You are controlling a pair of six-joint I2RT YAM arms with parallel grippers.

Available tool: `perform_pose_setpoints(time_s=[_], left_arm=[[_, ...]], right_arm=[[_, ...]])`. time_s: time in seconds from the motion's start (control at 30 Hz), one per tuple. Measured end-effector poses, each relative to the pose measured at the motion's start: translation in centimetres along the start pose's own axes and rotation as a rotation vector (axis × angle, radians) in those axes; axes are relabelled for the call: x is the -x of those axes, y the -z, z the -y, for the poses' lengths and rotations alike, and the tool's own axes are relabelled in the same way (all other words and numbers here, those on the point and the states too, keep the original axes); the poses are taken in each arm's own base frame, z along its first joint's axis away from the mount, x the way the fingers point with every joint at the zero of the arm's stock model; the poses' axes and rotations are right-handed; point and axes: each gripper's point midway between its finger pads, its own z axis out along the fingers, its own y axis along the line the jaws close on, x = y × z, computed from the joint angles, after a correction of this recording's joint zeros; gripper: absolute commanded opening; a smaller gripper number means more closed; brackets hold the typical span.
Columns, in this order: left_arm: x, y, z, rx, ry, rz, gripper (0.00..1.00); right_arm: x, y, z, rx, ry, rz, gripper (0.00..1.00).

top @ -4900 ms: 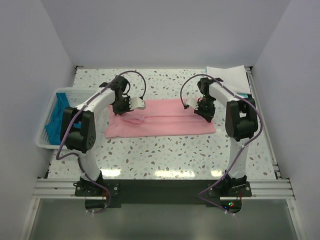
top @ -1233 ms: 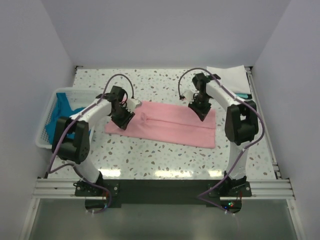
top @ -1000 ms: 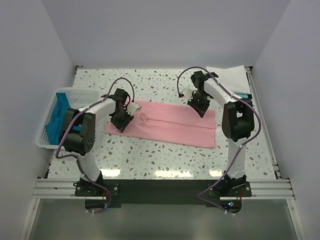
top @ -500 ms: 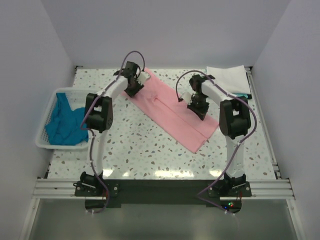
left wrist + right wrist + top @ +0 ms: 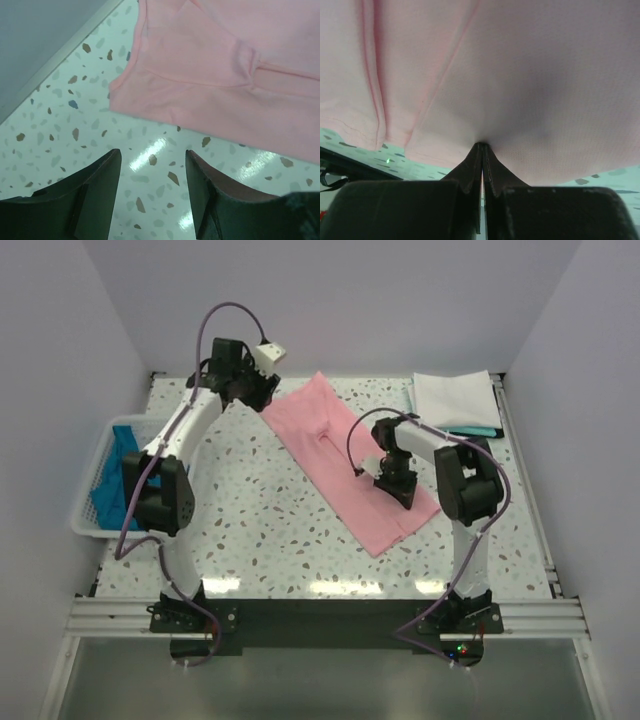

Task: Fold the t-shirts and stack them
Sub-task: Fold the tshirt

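Pink shirt, top: folded strip (image 5: 345,465) on table (image 5: 250,510), long axis diagonal from far-left to near-right.
Top, right gripper: (image 5: 393,483) down on the strip's near half; the nearer arm.
Top, left gripper: (image 5: 252,390) raised just beyond the far end, off the cloth.
Top, others: white shirt (image 5: 455,397) in the far-right corner; teal shirts (image 5: 110,485) in basket (image 5: 100,532), well apart at left.
Left wrist: gripper (image 5: 152,155) spread wide and empty; shirt corner (image 5: 215,90) ahead of the tips, terrazzo (image 5: 65,120) between.
Right wrist: gripper (image 5: 481,146) closed on a pinch of pink cloth (image 5: 530,75).
Room: bare terrazzo on the strip's near-left side, likely enough to fold end over end.
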Motion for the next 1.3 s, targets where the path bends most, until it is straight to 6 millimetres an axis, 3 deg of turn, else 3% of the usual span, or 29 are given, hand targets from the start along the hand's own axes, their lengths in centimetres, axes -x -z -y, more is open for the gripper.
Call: perform_pose_setpoints(time_s=[0.13, 0.27, 0.43, 0.53, 0.6, 0.67, 0.73, 0.83, 1.0, 1.07, 1.13, 1.3], left_arm=[[-2.0, 1.5, 2.1, -0.053, 0.04, -0.025, 0.59], [-6.2, 2.7, 4.3, -0.093, 0.093, -0.11, 0.59], [-10.7, 4.2, 6.6, -0.121, 0.156, -0.213, 0.58], [-12.2, 4.5, 7.5, -0.142, 0.178, -0.255, 0.58], [-12.5, 4.6, 8.0, -0.157, 0.19, -0.268, 0.58], [-12.4, 4.6, 8.3, -0.174, 0.199, -0.265, 0.57], [-12.3, 4.3, 8.5, -0.192, 0.213, -0.264, 0.57], [-12.1, 3.5, 8.9, -0.219, 0.246, -0.262, 0.56], [-12.5, 1.6, 10.2, -0.27, 0.3, -0.277, 0.5], [-12.7, 0.7, 11.2, -0.3, 0.322, -0.285, 0.47], [-12.8, -0.2, 12.5, -0.332, 0.347, -0.298, 0.42], [-13.3, -1.7, 15.1, -0.394, 0.413, -0.326, 0.33]], right_arm=[[-0.6, -0.5, -2.7, 0.026, 0.04, -0.054, 0.0], [-0.1, -1.0, -6.7, 0.08, 0.09, -0.093, 0.0], [4.0, -1.7, -16.3, 0.236, 0.19, -0.039, 0.06], [6.6, -1.9, -22.5, 0.343, 0.254, 0.014, 0.17], [7.6, -1.4, -25.1, 0.402, 0.281, 0.046, 0.25], [8.6, -0.2, -26.1, 0.447, 0.279, 0.084, 0.28], [9.9, 1.5, -25.3, 0.462, 0.261, 0.14, 0.28], [12.4, 5.0, -21.7, 0.451, 0.196, 0.267, 0.25], [15.2, 9.9, -10.7, 0.286, 0.01, 0.481, 0.15], [15.6, 10.3, -6.3, 0.194, -0.071, 0.517, 0.14], [15.9, 9.7, -3.2, 0.118, -0.127, 0.518, 0.13], [16.8, 6.1, -0.6, 0.011, -0.176, 0.45, 0.07]])
